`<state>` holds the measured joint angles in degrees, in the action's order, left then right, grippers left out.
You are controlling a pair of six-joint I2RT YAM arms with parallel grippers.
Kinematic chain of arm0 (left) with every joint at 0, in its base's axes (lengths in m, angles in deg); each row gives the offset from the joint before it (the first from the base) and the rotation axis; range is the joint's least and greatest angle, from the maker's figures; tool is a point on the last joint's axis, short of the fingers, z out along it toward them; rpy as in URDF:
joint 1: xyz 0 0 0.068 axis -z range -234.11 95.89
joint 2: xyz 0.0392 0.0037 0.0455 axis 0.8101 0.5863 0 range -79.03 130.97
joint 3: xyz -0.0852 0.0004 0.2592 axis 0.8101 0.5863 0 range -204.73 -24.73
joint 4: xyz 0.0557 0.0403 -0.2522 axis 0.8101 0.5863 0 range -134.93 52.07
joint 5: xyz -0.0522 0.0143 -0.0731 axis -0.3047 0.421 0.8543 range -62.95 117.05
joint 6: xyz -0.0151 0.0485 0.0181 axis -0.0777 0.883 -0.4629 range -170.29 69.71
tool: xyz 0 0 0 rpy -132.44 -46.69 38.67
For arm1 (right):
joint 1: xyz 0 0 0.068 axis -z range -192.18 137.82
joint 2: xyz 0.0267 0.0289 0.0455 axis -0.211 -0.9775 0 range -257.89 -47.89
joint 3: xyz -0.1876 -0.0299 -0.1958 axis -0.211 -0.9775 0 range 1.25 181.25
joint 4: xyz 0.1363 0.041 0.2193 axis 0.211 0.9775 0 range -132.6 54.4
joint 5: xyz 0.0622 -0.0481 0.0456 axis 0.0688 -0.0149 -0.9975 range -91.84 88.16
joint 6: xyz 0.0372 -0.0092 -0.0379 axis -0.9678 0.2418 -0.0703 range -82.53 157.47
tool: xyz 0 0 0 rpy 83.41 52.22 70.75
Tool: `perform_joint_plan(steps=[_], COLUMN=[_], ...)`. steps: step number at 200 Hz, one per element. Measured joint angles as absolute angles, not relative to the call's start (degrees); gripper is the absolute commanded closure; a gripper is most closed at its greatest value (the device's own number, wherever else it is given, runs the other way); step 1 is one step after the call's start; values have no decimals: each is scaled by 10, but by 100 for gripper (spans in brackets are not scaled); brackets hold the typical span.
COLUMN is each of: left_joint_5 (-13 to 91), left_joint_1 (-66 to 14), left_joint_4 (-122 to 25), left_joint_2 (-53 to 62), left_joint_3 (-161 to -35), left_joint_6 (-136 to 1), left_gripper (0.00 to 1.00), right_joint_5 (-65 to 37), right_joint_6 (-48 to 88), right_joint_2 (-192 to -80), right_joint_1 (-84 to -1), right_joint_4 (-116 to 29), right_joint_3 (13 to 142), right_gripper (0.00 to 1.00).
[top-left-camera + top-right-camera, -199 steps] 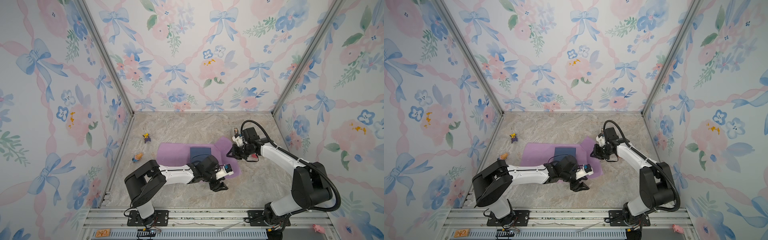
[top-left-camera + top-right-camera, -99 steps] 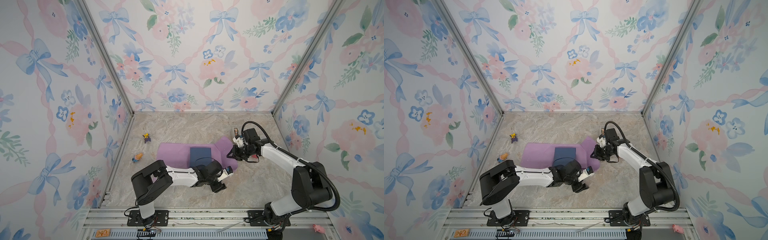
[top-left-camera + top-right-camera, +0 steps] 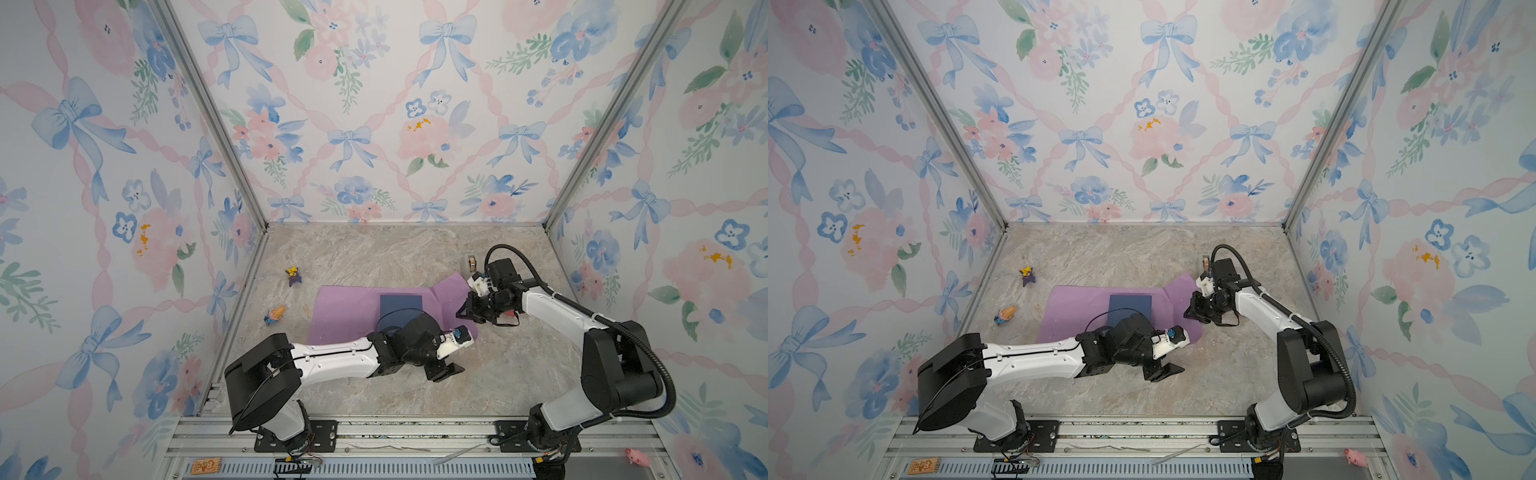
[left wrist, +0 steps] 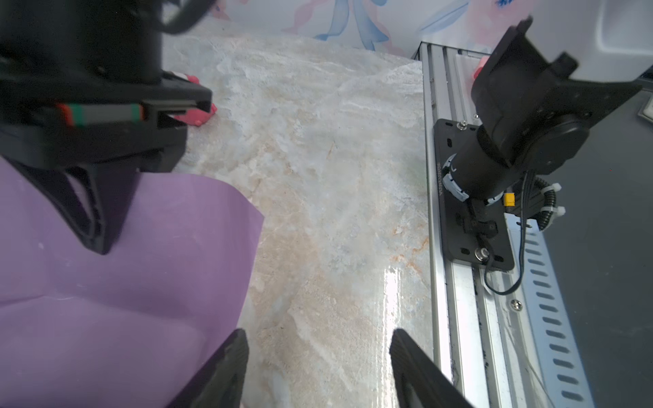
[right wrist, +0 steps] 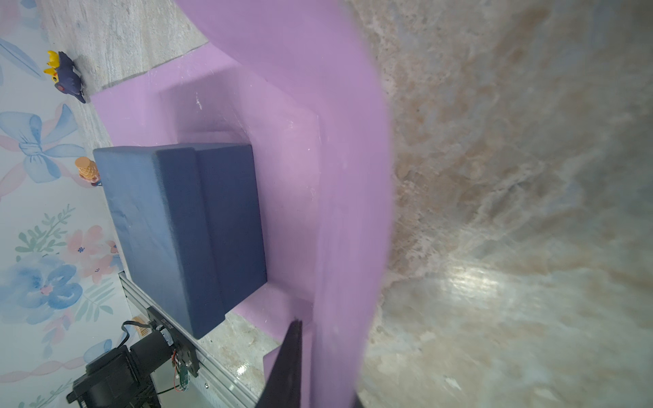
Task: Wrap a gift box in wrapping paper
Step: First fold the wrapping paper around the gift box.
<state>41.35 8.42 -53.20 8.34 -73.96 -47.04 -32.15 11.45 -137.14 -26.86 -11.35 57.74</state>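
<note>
- Two grippers; left gripper (image 4: 316, 353) wide, empty, over bare surface (image 4: 318, 176) beside wrapping paper (image 4: 141, 282) corner
- right gripper (image 3: 466, 312) pinches raised paper edge; gift box (image 3: 401, 304) rests on sheet

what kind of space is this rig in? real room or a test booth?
Probably a staged test booth, not a real room: floral wallpaper panels set in metal corner posts, two robot arms bolted to a rail, and a marble-look table with wrapping paper and a box.
</note>
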Motion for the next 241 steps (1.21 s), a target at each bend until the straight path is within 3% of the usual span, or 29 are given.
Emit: perform_joint_plan(steps=[94, 164, 241], left_joint_5=[394, 402, 399], left_joint_1=[59, 32, 28], left_joint_4=[-503, -508, -451], left_joint_2=[158, 55, 185], left_joint_3=[-750, -745, -796], left_joint_6=[-434, -405, -359], left_gripper=[33, 31, 33], right_joint_5=[-328, -332, -340], right_joint_6=[116, 118, 118], right_joint_2=[-1371, -1371, -1371], right_joint_1=[-268, -261, -261], right_joint_4=[-120, -125, -129], right_joint_3=[568, 562, 561], right_gripper=[89, 90, 90])
